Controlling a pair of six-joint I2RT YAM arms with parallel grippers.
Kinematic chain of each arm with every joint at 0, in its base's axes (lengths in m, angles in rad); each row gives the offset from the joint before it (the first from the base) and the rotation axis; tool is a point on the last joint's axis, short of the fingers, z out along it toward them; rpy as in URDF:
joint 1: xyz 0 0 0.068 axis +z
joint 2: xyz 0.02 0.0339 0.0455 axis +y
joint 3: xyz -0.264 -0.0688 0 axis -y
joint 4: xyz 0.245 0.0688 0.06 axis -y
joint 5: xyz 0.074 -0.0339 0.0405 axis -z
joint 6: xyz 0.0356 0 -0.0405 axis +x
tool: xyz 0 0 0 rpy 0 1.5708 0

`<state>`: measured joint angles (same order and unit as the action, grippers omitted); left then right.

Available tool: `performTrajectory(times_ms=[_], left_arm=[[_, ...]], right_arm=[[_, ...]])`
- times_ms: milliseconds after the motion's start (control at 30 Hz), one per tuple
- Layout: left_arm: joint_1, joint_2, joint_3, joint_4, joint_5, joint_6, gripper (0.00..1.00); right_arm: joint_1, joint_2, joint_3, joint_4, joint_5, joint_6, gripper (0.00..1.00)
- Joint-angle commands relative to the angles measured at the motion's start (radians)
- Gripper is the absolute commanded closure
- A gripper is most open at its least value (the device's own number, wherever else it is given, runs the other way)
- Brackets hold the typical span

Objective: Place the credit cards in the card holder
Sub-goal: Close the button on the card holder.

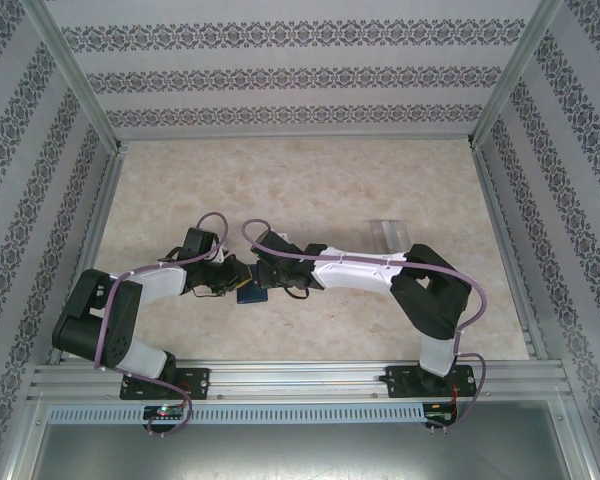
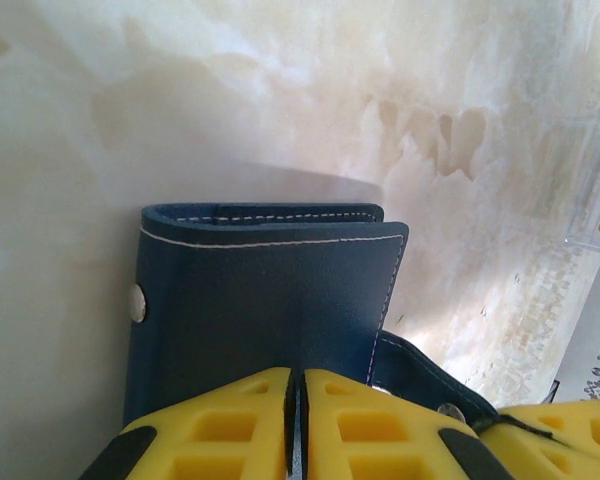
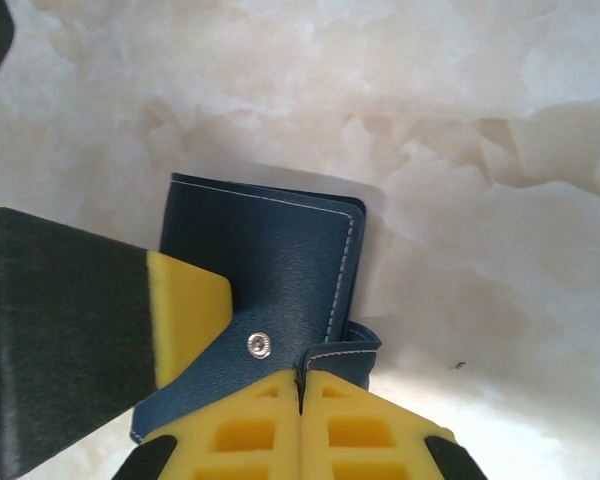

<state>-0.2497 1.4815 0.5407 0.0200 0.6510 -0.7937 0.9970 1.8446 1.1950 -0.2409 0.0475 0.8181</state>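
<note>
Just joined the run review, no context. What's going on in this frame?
Both arms meet mid-table on the card holder. The left gripper is shut on one edge of its navy body. The right gripper is shut on its snap tab, which is unsnapped. The holder is folded, and I cannot tell whether any cards are inside. A clear plastic piece lies apart on the table, beyond the right arm.

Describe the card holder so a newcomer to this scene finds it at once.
On the beige marbled table, look left of centre, towards the near edge. Held by the left tool and right tool is the card holder, a small navy-blue folder with white stitching and a snap tab. Unlike the clear plastic piece to its right, it is opaque.
</note>
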Motion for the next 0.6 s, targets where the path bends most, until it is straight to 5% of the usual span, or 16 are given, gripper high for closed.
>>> performTrajectory(times_ms=[0, 567], left_arm=[[-0.013, 0.024, -0.018, -0.060, -0.024, 0.011, 0.86], [-0.013, 0.003, -0.022, -0.054, -0.005, -0.013, 0.89]], right_arm=[[-0.003, -0.024, -0.011, 0.062, -0.046, -0.020, 1.00], [-0.050, 0.093, 0.006, 0.071, -0.190, 0.019, 1.00]])
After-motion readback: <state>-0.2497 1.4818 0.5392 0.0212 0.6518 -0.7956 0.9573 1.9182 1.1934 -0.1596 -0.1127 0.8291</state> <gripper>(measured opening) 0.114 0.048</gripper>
